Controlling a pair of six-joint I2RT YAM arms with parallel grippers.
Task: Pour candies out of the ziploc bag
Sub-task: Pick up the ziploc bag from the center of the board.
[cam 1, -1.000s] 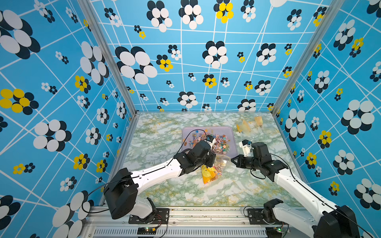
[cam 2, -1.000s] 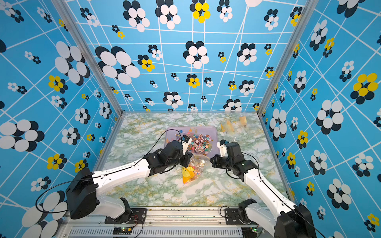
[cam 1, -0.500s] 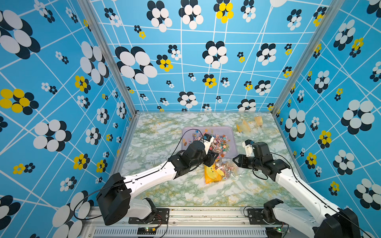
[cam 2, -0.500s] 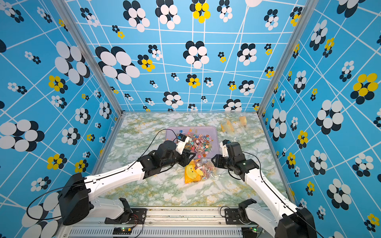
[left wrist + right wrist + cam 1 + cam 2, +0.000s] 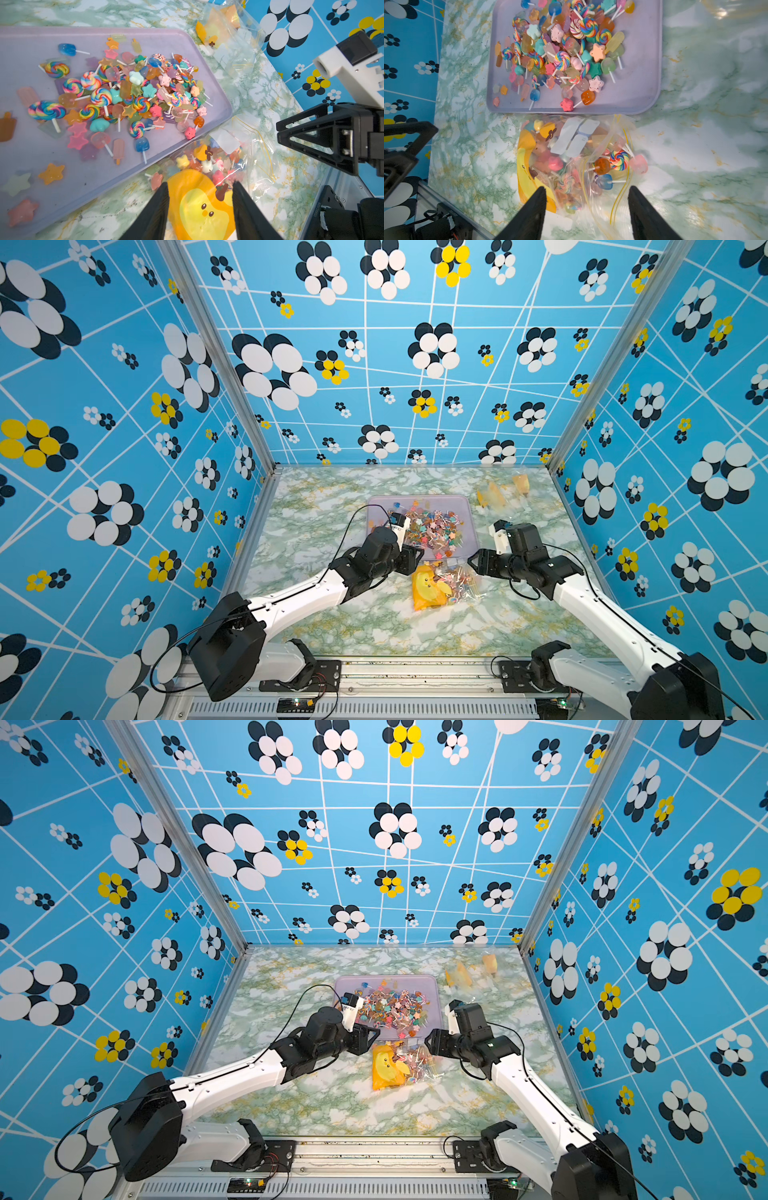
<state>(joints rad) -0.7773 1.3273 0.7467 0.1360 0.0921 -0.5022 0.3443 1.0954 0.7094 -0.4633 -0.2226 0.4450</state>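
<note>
Your left gripper [image 5: 200, 184] stands with jaws parted, gripping nothing; your right gripper [image 5: 587, 188] is likewise released. They hang over opposite ends of the ziploc bag [image 5: 442, 585]. Your marble-patterned table [image 5: 332, 531] carries a lilac tray [image 5: 463, 506] toward its far side. The bag, clear with a yellow printed end, lies flat on the table just beside the tray's near rim. Most candies [image 5: 428, 526] sit heaped in the tray. A smaller lot [image 5: 618, 160] sits inside the bag, lollipops among them.
</note>
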